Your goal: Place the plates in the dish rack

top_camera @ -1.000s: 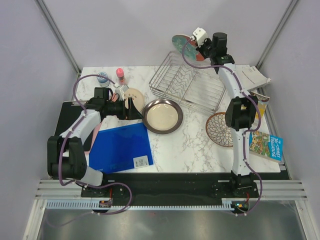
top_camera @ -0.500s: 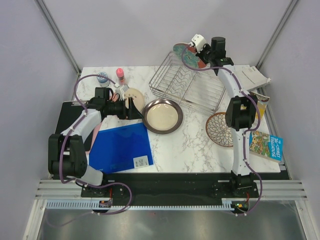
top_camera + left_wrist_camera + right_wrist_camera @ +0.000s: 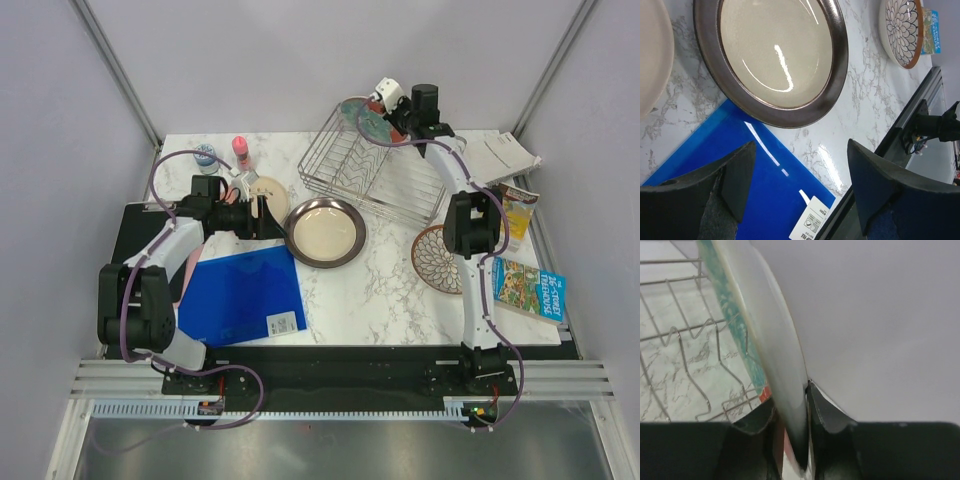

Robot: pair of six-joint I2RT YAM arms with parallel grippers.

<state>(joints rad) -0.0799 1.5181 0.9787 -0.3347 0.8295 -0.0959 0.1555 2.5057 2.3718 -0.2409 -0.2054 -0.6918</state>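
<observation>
1. Four plates, one of them in the rack: the right claw [image 3: 792,432] is opening on the rim of the red-orange plate [image 3: 358,117], which stands on edge in the far corner of the dish rack [image 3: 400,190], toward 1 o'clock on the desk [image 3: 390,290].
2. Seen from the wrist, the plate is down among the upright wire dividers. The slots appear to lie below the claw, so the move looks like letting go of the plate with its edge in line with the wires.
3. Left claw [image 3: 800,170], jaws wide apart and empty, hovers at 9 o'clock over a blue folder [image 3: 245,295], just beside the dark-rimmed plate [image 3: 325,232].
4. Petal-pattern plate [image 3: 438,260] lies flat at 3 o'clock, nearer the right arm. The cream-pink plate [image 3: 270,188] lies flat by the left claw.
</observation>
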